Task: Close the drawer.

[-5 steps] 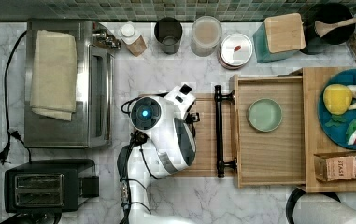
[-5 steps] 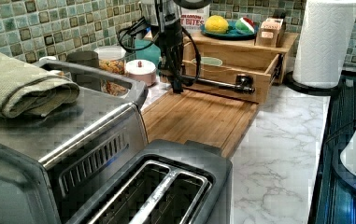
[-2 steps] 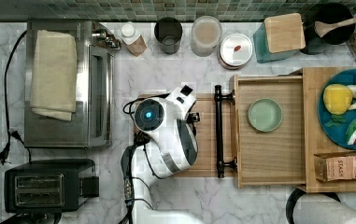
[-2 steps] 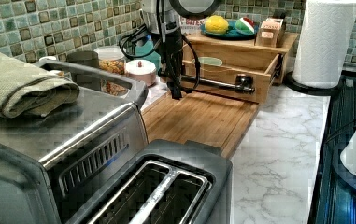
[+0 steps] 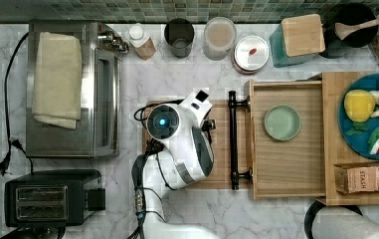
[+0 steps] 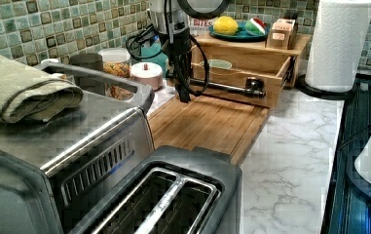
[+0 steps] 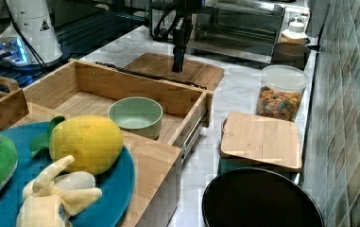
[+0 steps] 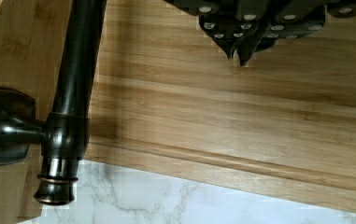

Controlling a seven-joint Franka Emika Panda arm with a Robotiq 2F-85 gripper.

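Note:
The drawer (image 5: pixel 286 164) stands pulled out of its wooden cabinet toward the top view's left, with a green bowl (image 5: pixel 281 122) inside it. Its long black bar handle (image 5: pixel 233 142) runs across the front; one end of the handle (image 8: pixel 73 93) is seen in the wrist view. My gripper (image 6: pixel 183 92) hangs point-down just above the cutting board (image 6: pixel 207 124), a short way from the handle on the side away from the drawer. Its fingertips (image 8: pixel 231 44) are pressed together with nothing between them. From the right view the gripper (image 7: pixel 178 64) stands beyond the drawer front.
A toaster oven (image 5: pixel 72 89) with a folded towel and a toaster (image 5: pixel 47 201) stand at the top view's left. Jars and canisters (image 5: pixel 219 37) line the back wall. A blue plate of toy fruit (image 5: pixel 371 117) sits on the cabinet top. A paper towel roll (image 6: pixel 339 44) stands beside the cabinet.
The gripper has sunk slightly toward the cutting board. The drawer and handle have not moved.

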